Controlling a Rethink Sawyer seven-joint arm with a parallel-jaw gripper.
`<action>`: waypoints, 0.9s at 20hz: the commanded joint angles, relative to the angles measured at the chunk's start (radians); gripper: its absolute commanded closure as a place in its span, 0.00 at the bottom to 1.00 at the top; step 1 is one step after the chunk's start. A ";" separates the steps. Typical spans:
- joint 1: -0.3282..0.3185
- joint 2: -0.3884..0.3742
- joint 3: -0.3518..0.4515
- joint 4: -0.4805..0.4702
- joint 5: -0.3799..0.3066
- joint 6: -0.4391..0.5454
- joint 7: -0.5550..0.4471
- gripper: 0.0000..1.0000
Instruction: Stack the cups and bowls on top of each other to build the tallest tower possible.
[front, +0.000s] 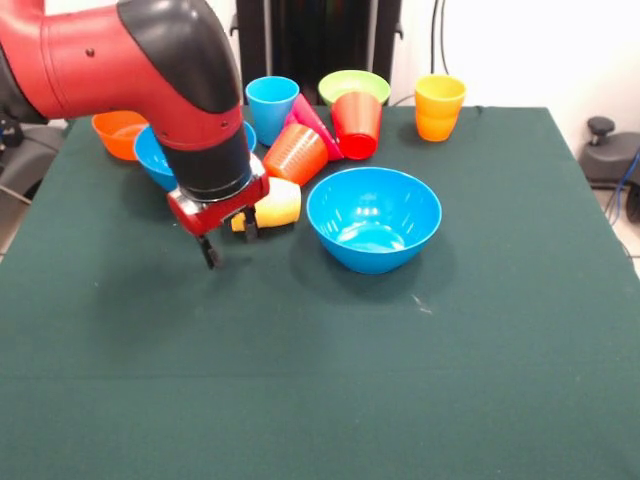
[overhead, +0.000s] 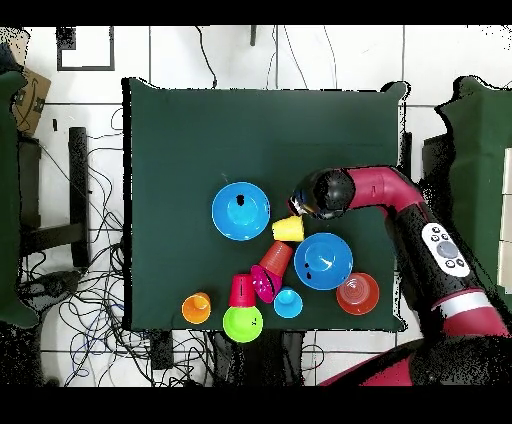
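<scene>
The bench (front: 480, 330), covered in dark green cloth, carries everything, and no writing can be read on it or on any of the pieces. The red and black arm (front: 130, 60) reaches down over its left half in the front view, ending in the jaws (front: 230, 240): the two dark fingers (front: 211, 252) stand apart with nothing between them, just above the cloth and right beside the pale yellow cup (front: 275, 204), which lies on its side.

The largest vessel, a bright blue bowl (front: 373, 217), sits upright and empty near the middle. A second blue bowl (front: 152, 155) is half hidden behind the arm, with an orange bowl (front: 118, 132) just beyond it. A lime-green bowl (front: 354, 85) stands at the far edge.

In front of the green bowl a red cup (front: 357, 124) stands tilted with its base towards the camera, touching a pink-red piece (front: 312, 122) lying on its side and an orange ribbed cup (front: 295, 153), also toppled. A light blue cup (front: 271, 102) stands upright and empty beside them. A yellow-orange cup (front: 438, 106) stands upright, apart at the right. Nothing is stacked as a tower.
</scene>
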 joint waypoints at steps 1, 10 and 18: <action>-0.025 -0.025 -0.002 0.058 0.011 -0.117 -0.056 0.00; -0.024 -0.035 -0.006 0.070 0.063 -0.082 -0.079 0.00; -0.032 -0.005 -0.026 0.089 0.055 -0.115 -0.066 0.00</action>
